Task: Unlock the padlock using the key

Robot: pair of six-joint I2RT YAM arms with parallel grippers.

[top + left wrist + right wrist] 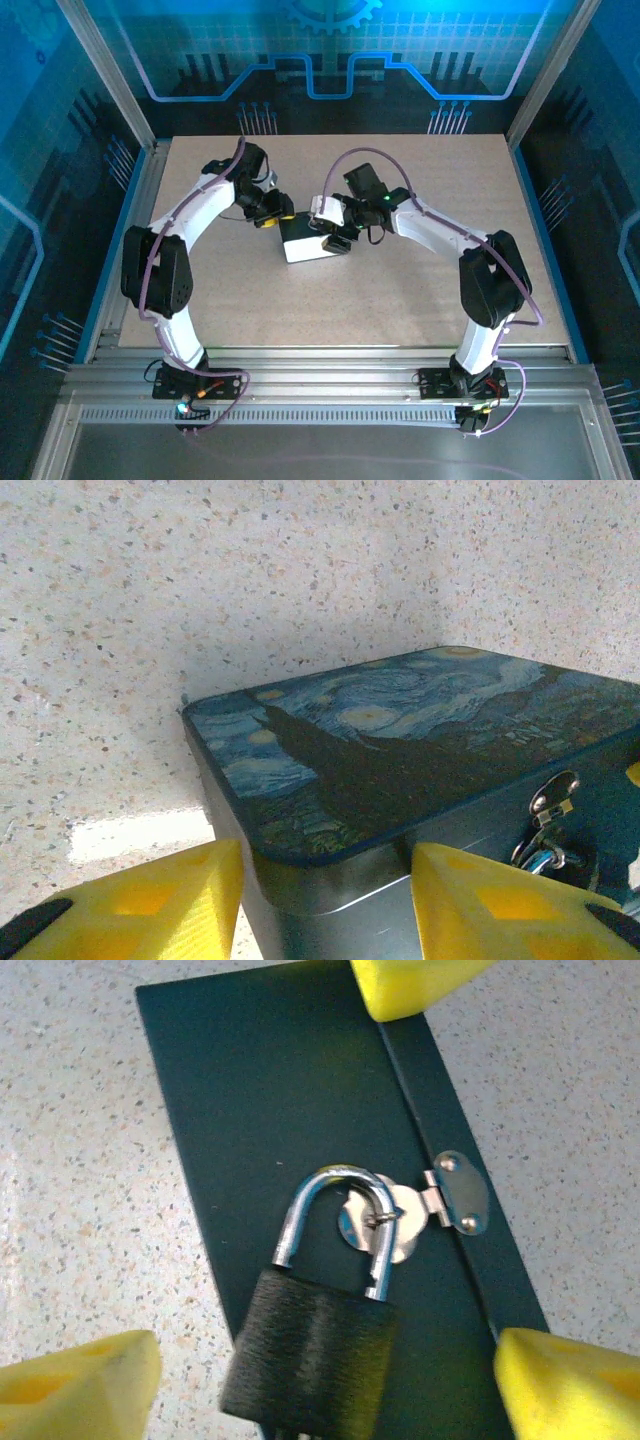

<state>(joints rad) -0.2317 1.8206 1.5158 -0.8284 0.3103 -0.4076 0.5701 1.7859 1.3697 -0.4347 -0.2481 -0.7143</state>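
Padlock (310, 1355) is shown hung on the hasp (455, 1192) of the tin (260, 1090) in the right wrist view, painted lid (400, 740) in the left; left fingers (150, 900) and right fingers (80, 1380) are spread.

Starry-night tin (400, 740) on speckled desk (150, 630); yellow fingers (150, 900) spread either side of tin's near corner; silver hasp (553, 798) on tin's front wall.
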